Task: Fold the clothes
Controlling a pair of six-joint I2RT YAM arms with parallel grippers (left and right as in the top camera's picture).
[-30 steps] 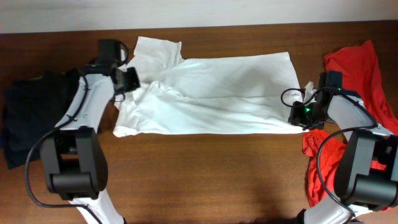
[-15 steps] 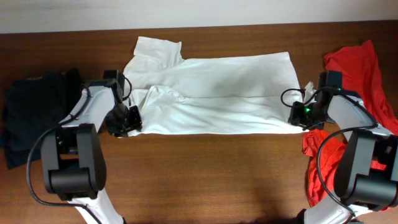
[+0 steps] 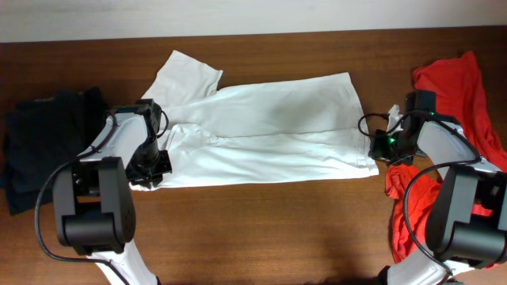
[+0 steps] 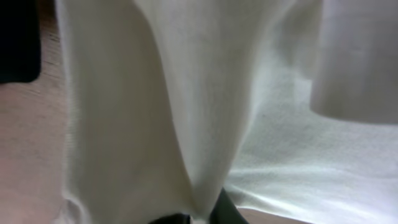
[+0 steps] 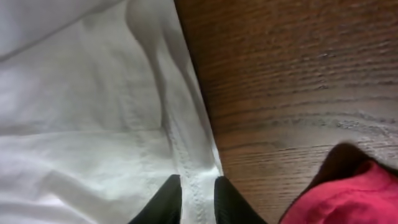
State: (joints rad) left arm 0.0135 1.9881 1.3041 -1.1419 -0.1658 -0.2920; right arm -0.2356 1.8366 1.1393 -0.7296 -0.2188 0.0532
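The white T-shirt (image 3: 261, 131) lies spread across the table, a sleeve at the back left; its print does not show. My left gripper (image 3: 149, 169) is at the shirt's front left corner, shut on a pinch of the white cloth, which fills the left wrist view (image 4: 161, 93) above the gripper (image 4: 199, 219). My right gripper (image 3: 379, 150) is at the shirt's right end, part open at the stitched hem (image 5: 186, 155), which runs between its fingertips (image 5: 168, 200). The red T-shirt (image 3: 447, 87) lies bunched at the far right, behind and under my right arm.
A dark bundle of cloth (image 3: 40, 146) lies at the left edge. Part of the red cloth (image 3: 412, 202) hangs near the front right and shows in the right wrist view (image 5: 354, 196). Bare wood table (image 3: 261, 229) runs along the front.
My left gripper has moved toward the front edge with the white cloth, drawing the shirt's left side forward and its far right corner leftward. The right gripper has stayed put.
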